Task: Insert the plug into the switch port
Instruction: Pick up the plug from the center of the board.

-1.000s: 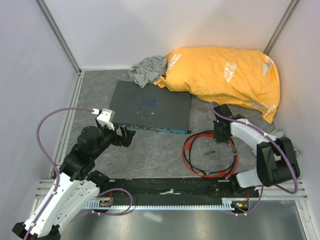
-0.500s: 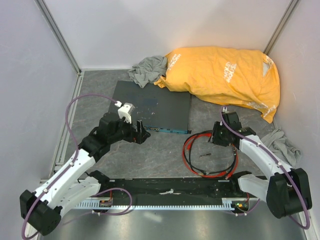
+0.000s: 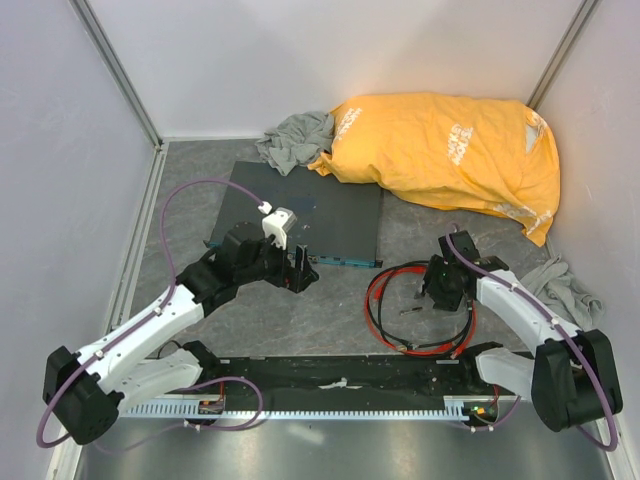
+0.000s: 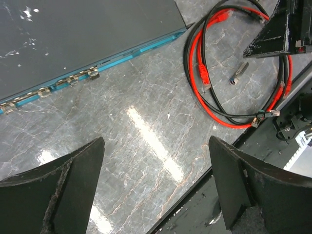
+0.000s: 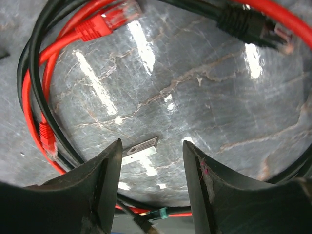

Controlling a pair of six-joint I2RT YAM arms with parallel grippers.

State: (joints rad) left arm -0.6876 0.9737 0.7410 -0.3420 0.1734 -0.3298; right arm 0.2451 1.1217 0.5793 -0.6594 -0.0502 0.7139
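The plug (image 5: 105, 22), a small silver metal piece with no cable, is lying loose on the grey marbled table (image 4: 141, 112). It is sitting under the right gripper (image 5: 152, 146), not touching it. The right fingers are standing partly apart, gripping nothing, over the plug. A red connector (image 5: 46, 134) is lying at 9 o'clock of the plug, and a black cable connector (image 5: 241, 22) at 1 o'clock. The switch port (image 4: 70, 80) is sitting in a row along the blue-green front edge of the flat dark grey rectangular switch box (image 3: 335, 215), well apart from the plug. I cannot tell which socket is meant. The left gripper (image 4: 156, 141) is hovering with its fingers spread wide and holding nothing, with that edge at its 11 o'clock.
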